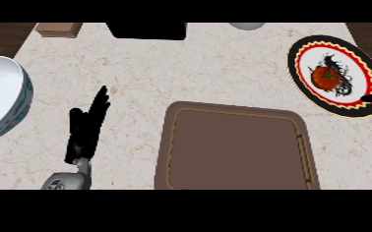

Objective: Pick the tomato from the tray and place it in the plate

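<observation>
Head view: left hand [83, 132] shows left of the tray [236, 147], black fingers [100, 101] straight and held close together, pointing up and slightly right, holding nothing, resting over the bare worktop [181, 69]. Thumb sits apart on the hand's left side. Grey forearm [67, 179] comes in from the lower edge, lower left of the tray. Hand is near the tray's left rim but not touching it.

Right hand: only a small black tip [366, 98] shows at the view's right edge, up and right of the tray, over the plate's lower right rim; cannot tell how its fingers stand.

Tray is brown, rectangular with rounded corners and a thin inner line, lying flat at lower centre, nothing on it.

Tomato [326, 77] is red with a dark green stem spot, sitting on the plate [301, 54], up and right of the tray's far right corner. Plate is white in the middle with a black scribble pattern, red and yellow zigzag band and black outer rim; it is cut by the right edge and lies apart from the tray.

Blue-and-white bowl [16, 98] far left of the tray, cut by the left edge. Wooden block [58, 29] above and far left of the tray at the worktop's far edge. Black box [147, 30] above the tray, at the far edge. Grey round object [247, 25] above the tray's right half, mostly cut off.
</observation>
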Motion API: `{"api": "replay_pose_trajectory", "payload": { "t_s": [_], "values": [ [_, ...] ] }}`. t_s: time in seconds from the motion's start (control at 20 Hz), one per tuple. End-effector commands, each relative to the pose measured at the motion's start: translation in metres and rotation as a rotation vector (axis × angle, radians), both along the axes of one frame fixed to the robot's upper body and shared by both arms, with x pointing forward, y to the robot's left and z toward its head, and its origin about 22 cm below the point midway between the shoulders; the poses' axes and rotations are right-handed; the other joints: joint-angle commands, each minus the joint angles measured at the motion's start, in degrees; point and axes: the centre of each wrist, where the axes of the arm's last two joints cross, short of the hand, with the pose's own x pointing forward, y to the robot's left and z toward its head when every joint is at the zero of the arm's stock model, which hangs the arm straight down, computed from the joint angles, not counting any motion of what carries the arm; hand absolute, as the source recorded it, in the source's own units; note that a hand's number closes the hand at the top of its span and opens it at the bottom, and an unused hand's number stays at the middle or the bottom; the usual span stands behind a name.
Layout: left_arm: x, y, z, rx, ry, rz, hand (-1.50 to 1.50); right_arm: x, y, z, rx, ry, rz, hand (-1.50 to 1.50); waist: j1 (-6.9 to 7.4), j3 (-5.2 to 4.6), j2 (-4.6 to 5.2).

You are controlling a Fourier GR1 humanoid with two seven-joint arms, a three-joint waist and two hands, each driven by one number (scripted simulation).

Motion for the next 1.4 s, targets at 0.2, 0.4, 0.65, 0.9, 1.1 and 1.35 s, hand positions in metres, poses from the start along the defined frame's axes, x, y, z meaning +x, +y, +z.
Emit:
{"api": "replay_pose_trajectory", "payload": {
  "t_s": [0.2,0.4,0.65,0.9,1.1,1.35],
  "values": [
    [0.002,0.001,-0.004,-0.001,-0.013,0.0,0.0,-0.009,-0.005,-0.008,0.015,-0.041,0.036,-1.5,0.28,0.0,0.14],
    [-0.003,0.006,0.002,0.009,0.004,-0.011,0.0,-0.006,0.015,-0.033,-0.019,-0.012,-0.01,-1.5,0.21,-0.05,-0.16],
    [0.011,-0.004,0.0,0.018,-0.003,-0.003,0.0,0.007,0.026,-0.028,-0.07,0.016,-0.059,-1.5,0.58,-0.01,0.22],
    [0.004,0.008,0.013,0.0,-0.002,-0.023,0.0,-0.01,0.005,-0.026,-0.095,0.017,-0.096,-1.5,1.08,0.05,0.04],
    [-0.003,0.003,0.007,0.013,-0.003,-0.025,0.0,-0.016,0.001,-0.029,-0.122,0.022,-0.12,-1.5,1.36,0.1,0.2],
    [0.002,0.007,0.001,0.008,-0.015,-0.011,0.0,-0.027,-0.018,-0.016,-0.12,0.04,-0.14,-1.5,0.92,0.08,0.31]
  ]
}}
